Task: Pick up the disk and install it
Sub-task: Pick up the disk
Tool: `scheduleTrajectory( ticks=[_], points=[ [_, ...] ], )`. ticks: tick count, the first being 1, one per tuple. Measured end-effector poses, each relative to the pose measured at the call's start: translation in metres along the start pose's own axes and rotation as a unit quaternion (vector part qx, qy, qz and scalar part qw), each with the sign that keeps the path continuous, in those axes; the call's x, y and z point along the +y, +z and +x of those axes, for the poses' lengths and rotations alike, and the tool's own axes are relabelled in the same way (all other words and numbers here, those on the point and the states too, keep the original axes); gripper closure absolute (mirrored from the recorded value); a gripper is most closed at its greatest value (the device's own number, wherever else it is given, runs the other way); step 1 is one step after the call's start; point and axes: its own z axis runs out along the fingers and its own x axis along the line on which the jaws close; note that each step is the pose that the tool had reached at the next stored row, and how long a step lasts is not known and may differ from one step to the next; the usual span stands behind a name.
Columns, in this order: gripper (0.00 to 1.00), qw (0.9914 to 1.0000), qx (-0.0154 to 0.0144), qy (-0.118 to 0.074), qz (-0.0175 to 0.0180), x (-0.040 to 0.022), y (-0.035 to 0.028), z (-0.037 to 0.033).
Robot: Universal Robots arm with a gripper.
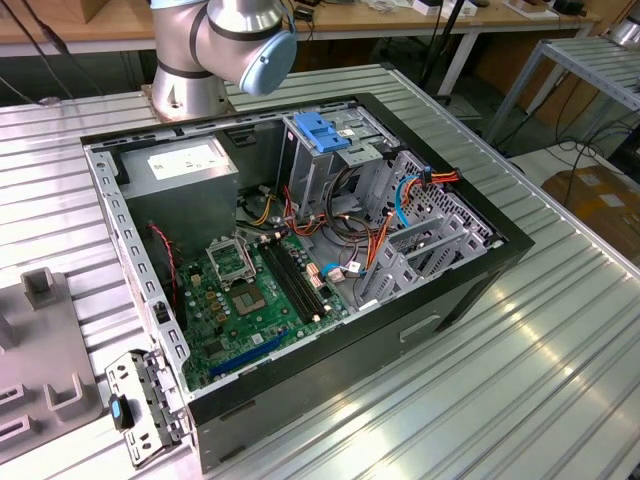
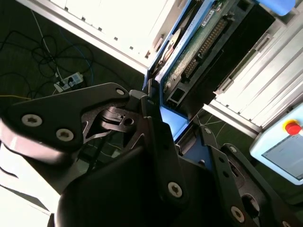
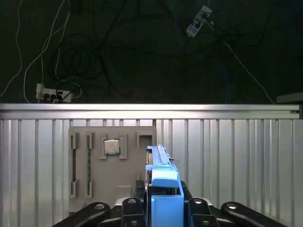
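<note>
While I hang over the ribbed surface (image 3: 236,161), my fingers (image 2: 156,137) are pinching the disk (image 3: 163,187) from both sides. It stands on its thin edge between them, blue rail up. Near it in the first wrist view lies a grey tray (image 3: 113,179) with a small chip (image 3: 111,147) in it. I think the picking up is done and the putting in is not. The computer box (image 1: 330,375) sits open on the surface, with a metal cage (image 1: 308,180) and a blue latch (image 1: 322,130) inside. I think the next move calls for a tight hold, and for lining the blue rails up straight with the cage.
</note>
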Motion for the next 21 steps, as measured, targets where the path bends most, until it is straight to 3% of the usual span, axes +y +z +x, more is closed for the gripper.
scheduleTrajectory(
  ticks=[7,15,21],
  points=[
    [0.63,1.00000,0.0007,0.000,-0.0005,0.0003,-0.0155,-0.0007],
    [0.63,1.00000,0.0006,0.000,-0.0004,0.0003,-0.0159,-0.0007],
    [0.63,1.00000,0.0006,0.000,-0.0004,-0.0035,-0.0161,-0.0008]
  ],
)
